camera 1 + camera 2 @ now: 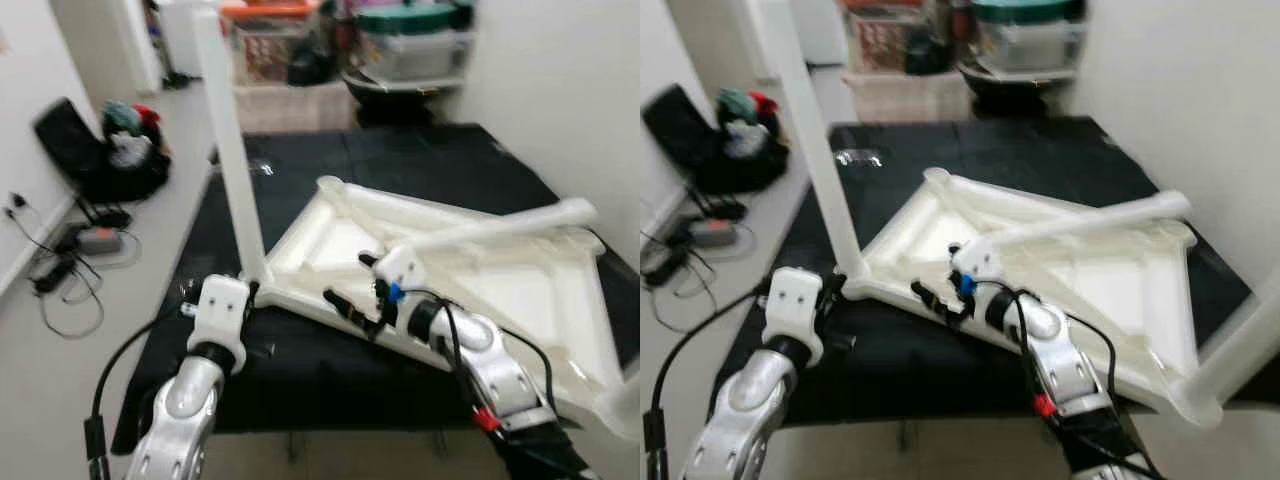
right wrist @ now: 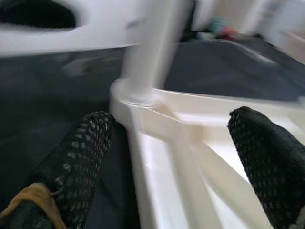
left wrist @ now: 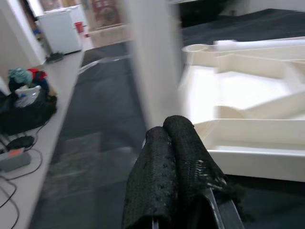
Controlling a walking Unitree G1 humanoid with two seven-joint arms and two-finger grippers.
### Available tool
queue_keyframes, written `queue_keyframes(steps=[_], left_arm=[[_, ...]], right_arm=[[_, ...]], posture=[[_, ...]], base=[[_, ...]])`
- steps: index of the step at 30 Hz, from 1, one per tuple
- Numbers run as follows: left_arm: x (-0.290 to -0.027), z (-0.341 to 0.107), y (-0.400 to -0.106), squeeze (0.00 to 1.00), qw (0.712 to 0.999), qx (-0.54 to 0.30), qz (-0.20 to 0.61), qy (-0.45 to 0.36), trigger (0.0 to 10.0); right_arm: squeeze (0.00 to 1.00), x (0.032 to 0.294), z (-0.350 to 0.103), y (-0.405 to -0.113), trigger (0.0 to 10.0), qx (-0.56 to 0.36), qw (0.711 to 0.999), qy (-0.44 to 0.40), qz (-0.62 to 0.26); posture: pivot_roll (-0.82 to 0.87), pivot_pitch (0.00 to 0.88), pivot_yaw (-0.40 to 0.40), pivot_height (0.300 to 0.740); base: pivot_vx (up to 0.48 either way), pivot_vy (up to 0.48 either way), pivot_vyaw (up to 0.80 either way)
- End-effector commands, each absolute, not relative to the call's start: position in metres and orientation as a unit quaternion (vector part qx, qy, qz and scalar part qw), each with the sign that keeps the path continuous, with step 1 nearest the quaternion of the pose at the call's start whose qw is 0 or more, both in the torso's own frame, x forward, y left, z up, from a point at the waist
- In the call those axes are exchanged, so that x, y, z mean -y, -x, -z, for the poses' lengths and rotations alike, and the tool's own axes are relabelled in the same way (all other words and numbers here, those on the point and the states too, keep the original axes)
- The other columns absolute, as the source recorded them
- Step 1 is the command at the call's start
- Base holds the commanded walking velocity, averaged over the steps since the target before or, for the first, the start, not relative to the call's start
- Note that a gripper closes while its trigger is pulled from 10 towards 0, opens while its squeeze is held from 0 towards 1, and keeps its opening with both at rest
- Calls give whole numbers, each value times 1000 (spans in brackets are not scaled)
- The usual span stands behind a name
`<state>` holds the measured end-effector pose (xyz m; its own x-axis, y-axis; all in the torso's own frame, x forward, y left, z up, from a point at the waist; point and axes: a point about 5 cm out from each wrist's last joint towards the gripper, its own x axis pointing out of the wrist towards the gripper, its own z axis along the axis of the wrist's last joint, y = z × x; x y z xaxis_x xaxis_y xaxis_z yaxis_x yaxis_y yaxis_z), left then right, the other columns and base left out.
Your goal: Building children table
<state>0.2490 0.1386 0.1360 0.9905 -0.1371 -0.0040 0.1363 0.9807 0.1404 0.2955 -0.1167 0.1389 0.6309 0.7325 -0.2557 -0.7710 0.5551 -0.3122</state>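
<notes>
Lying upside down on a black mat (image 1: pixel 330 160), the white children's tabletop (image 1: pixel 520 290) spreads before us, its ribbed underside up. At far left on the pale floor we see a black bag (image 1: pixel 95 150) with clothes and some cables (image 1: pixel 60 270). Our left end effector (image 3: pixel 174 157) has its 2 black fingers clenched together, empty, just beside the near-left corner of the tabletop, where 1 white leg (image 1: pixel 232 150) stands upright in its socket. Further right, our right end effector (image 1: pixel 355 295) is released, its 2 fingers (image 2: pixel 76 162) spread astride the tabletop's near rim. A loose white leg (image 1: pixel 500 228) lies across the underside. At far right another leg (image 1: pixel 1240 345) rises from the near-right corner.
</notes>
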Motion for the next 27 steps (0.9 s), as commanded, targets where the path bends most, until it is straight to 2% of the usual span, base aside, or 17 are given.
queue_keyframes(steps=[1,3,6,10,14,19,20,21,27], left_arm=[[-136,-131,-243,0,994,-12,97,-59,10000],[-133,-129,-235,0,992,-23,116,-52,10000],[-133,-126,-226,0,991,-34,120,-41,10000],[-122,-121,-191,0,983,-70,172,0,10000],[-115,-118,-175,0,974,-87,208,22,10000],[-110,-119,-175,0,972,-86,219,30,10000],[-108,-121,-175,0,971,-80,223,23,10000],[-106,-122,-176,0,971,-74,225,17,10000],[-105,-126,-174,0,974,-65,218,19,10000]], right_arm=[[0,111,-135,-285,10000,-63,835,246,-489],[0,112,-134,-280,10000,-81,809,269,-516],[0,113,-134,-280,10000,-96,801,274,-524],[0,110,-140,-277,10000,-125,779,264,-555],[0,104,-140,-285,10000,-135,792,262,-534],[0,95,-143,-289,10000,-143,803,232,-530],[0,90,-144,-295,2824,-148,815,213,-518],[0,87,-146,-301,0,-154,826,199,-504],[0,86,-144,-313,0,-187,837,198,-475]], posture=[[-61,13,-33,740],[-63,20,-35,740],[-63,22,-36,740],[-47,54,-57,740],[-44,64,-63,740],[-45,81,-73,740],[-48,86,-75,740],[-46,94,-82,740],[-41,102,-93,740]], base=[[0,0,0],[0,0,0],[0,0,0],[0,0,0],[0,0,0],[0,0,0],[0,0,0],[0,0,0],[0,0,0]])
